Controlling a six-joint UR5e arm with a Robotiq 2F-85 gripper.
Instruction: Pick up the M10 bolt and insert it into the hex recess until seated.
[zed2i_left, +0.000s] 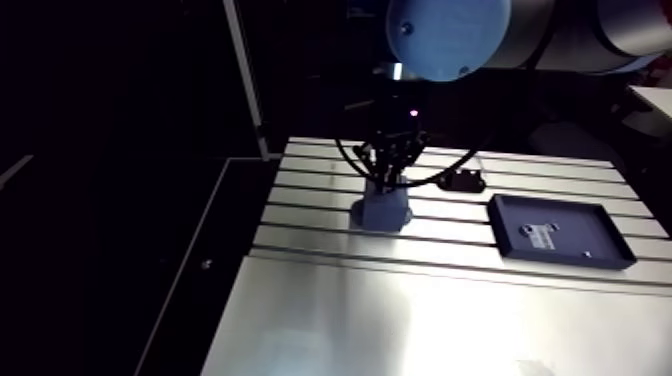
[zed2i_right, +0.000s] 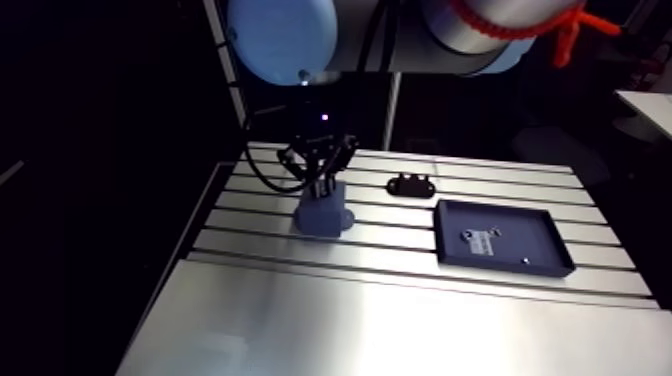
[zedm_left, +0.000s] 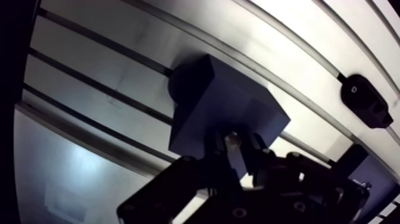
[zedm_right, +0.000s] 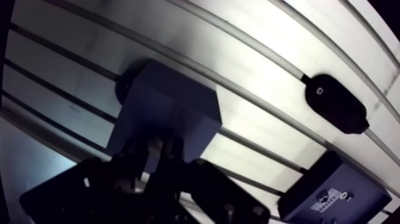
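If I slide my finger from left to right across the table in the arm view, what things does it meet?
Blue block → small black bracket → dark blue tray.

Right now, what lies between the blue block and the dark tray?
Nothing: the arm view shows bare slotted table from blue block to dark tray. The small black part sits farther back.
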